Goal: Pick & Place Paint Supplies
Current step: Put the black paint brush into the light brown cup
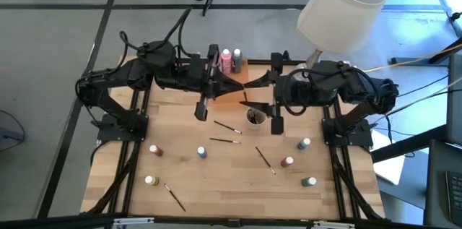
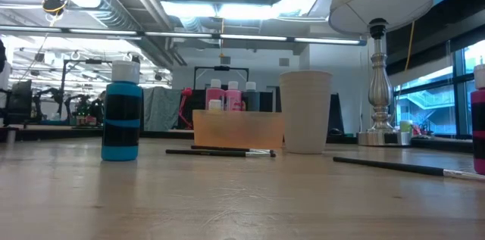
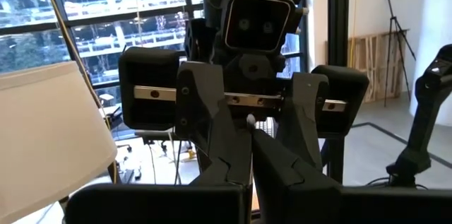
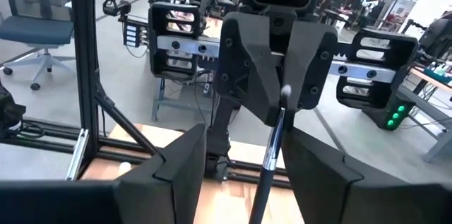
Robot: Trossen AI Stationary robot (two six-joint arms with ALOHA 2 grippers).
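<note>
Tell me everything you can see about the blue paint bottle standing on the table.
The blue paint bottle is small and round and looks plastic, with a white cap on and a dark band around its middle. It stands upright on the wooden table, and nothing but the tabletop touches it.

Left pincer shut — right pincer seemingly parted.

We see open counter between scattered paint bottles and paintbrushes. At the back, the orange tray, white cup and both arms crowd the middle, with a lamp overhanging the right.
</note>
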